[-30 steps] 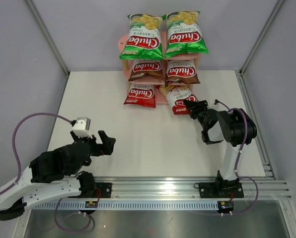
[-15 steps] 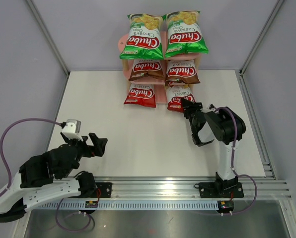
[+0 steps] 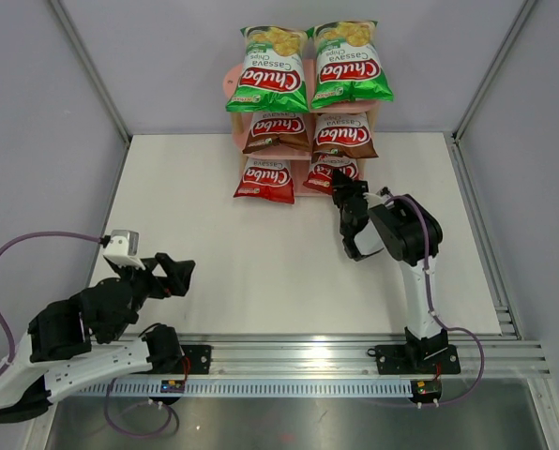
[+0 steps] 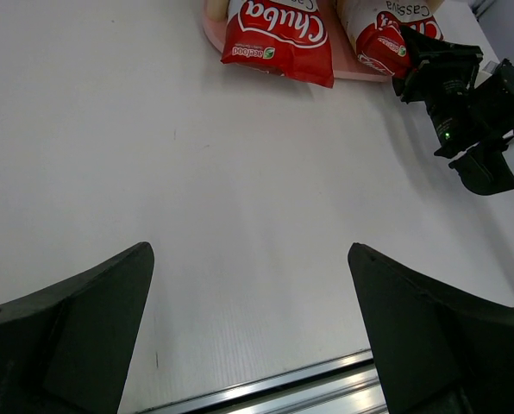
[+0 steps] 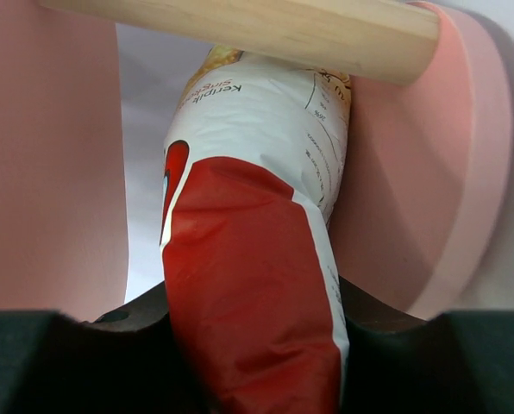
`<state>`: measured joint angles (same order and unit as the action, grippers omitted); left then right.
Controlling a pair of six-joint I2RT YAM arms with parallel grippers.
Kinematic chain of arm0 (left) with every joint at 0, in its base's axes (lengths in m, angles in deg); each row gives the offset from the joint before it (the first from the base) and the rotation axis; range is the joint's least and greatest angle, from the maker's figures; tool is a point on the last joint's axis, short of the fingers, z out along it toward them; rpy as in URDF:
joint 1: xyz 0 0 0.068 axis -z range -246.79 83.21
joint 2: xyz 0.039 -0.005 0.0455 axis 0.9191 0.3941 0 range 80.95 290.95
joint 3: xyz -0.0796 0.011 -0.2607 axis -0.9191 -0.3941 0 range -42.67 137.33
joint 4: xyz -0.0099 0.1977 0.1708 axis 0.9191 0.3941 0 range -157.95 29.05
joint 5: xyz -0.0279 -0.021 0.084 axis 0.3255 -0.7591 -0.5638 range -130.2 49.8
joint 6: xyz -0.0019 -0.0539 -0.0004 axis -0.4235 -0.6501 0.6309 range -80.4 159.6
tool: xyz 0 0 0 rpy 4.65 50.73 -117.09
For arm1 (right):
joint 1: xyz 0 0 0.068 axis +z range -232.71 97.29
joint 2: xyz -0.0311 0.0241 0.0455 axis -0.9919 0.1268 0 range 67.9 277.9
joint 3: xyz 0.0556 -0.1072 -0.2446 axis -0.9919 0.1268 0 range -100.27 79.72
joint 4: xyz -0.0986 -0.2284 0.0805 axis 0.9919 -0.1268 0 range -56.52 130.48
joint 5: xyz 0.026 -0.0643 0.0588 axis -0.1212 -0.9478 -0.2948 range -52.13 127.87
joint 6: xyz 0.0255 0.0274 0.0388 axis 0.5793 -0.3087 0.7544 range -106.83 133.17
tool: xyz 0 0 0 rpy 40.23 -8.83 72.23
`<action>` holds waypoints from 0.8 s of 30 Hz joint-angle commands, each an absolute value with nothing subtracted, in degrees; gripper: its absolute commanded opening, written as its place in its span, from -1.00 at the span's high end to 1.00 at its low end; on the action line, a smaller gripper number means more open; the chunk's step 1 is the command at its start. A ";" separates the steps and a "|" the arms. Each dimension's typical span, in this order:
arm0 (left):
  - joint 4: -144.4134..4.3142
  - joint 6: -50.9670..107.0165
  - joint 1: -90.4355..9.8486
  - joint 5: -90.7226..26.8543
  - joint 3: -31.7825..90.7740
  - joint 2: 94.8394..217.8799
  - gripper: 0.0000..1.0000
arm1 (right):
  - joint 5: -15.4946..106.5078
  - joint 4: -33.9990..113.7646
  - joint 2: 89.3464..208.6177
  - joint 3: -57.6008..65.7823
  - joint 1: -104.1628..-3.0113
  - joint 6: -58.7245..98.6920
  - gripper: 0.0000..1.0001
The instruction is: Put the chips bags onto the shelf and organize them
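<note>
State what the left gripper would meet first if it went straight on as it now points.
Probably bare table, as the left gripper looks tilted downward; beyond lies the left red bag. Depth unclear.

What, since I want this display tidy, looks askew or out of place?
Only the right red bag: pinched in the right claw, it looks squeezed and slanted on the bottom board of the shelf, not flat like the left red bag. Nothing looks spilled or torn.
</note>
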<state>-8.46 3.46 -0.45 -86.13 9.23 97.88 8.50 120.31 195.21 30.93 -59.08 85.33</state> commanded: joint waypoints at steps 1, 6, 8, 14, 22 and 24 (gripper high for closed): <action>-10.64 4.27 -0.61 -88.45 8.92 96.25 -0.98 | 4.91 117.21 197.71 27.35 -58.81 82.78 0.50; -10.38 4.18 -0.52 -88.89 8.92 94.06 -0.98 | 5.17 115.45 198.86 25.50 -58.90 82.95 0.49; -10.47 4.18 -0.61 -89.15 8.83 93.44 -0.98 | 5.78 114.84 199.30 24.89 -58.90 82.78 0.46; -10.20 3.83 -0.61 -89.59 8.74 91.85 -0.98 | 7.71 114.57 199.30 24.79 -58.90 82.60 0.34; -10.46 3.83 -0.61 -90.03 8.92 92.55 -0.98 | 7.54 116.24 195.52 29.27 -58.90 81.37 -0.13; -10.38 3.83 -0.79 -90.03 9.01 93.69 -0.98 | 8.07 116.85 195.17 30.15 -58.90 81.46 -0.48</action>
